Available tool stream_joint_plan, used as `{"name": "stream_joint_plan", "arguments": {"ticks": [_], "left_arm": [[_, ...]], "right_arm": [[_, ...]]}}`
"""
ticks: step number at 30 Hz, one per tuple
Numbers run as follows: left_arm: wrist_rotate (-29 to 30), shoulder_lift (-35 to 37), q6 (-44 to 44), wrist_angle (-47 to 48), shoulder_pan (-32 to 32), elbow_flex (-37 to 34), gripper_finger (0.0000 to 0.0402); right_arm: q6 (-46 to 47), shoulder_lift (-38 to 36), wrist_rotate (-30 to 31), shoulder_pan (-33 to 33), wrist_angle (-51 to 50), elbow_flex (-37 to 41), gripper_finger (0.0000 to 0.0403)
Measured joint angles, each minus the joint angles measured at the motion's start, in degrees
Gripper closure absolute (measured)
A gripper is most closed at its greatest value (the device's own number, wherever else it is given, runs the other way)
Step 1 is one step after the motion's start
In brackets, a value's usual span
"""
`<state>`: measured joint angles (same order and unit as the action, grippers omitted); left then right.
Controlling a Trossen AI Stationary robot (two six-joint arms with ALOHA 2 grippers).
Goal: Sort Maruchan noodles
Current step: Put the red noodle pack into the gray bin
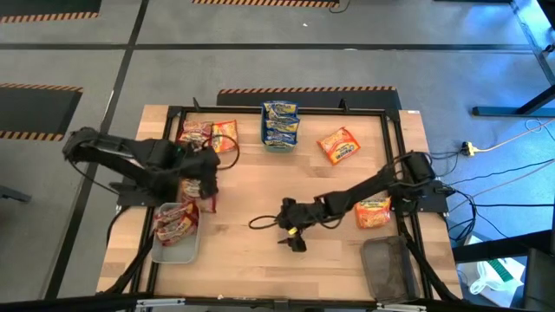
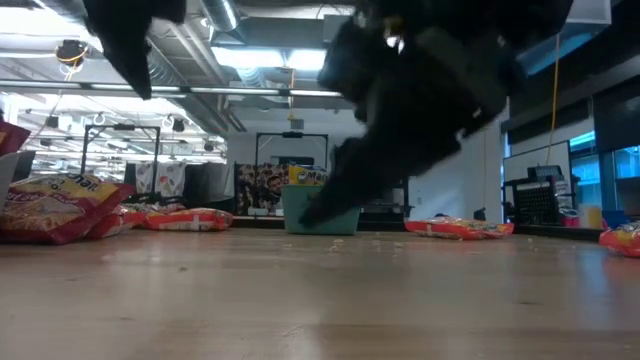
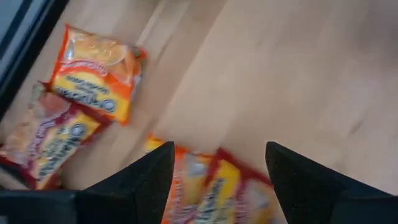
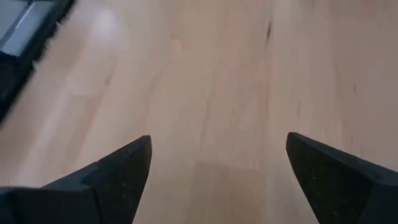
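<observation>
Seen from above, the left gripper (image 1: 201, 173) hovers, fingers spread and empty, over a red noodle packet (image 1: 188, 189) at the table's left side, beside a grey tray (image 1: 176, 251) holding another. The right gripper (image 1: 293, 227) hangs spread wide over bare wood at mid-table. More packets lie along the far edge and right side. The likely risk is the crinkly packet sliding away from closing fingers.

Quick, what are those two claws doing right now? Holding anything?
Left gripper: open, empty, over a red-and-yellow noodle packet on the table's left side.
Right gripper: open, empty, above bare wooden table near the middle.
</observation>
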<state>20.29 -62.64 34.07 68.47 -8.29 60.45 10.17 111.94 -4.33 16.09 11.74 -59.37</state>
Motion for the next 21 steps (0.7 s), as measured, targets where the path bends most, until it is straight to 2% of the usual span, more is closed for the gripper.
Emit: {"name": "stream_joint_plan", "arguments": {"ticks": [4,12,17,21], "left_arm": [[-5.21,0.01,-6.46,-1.55,8.06,-2.03,0.0158],[-24.32,0.01,-16.76,-3.4,22.29,-10.05,0.0158],[-25.32,-0.01,-21.43,-4.65,27.28,-14.2,0.0158],[-27.81,-0.53,-23.77,-5.56,28.78,-16.35,0.0159]], "right_arm": [[-3.45,0.72,-0.76,-0.12,-2.48,0.1,0.0051],[-7.64,0.74,-0.23,-2.46,-0.84,2.32,0.0052],[-7.87,0.74,-2.16,-5.26,0.0,3.81,0.0052],[-7.98,0.72,-3.87,-6.84,-0.14,3.85,0.0052]]}}
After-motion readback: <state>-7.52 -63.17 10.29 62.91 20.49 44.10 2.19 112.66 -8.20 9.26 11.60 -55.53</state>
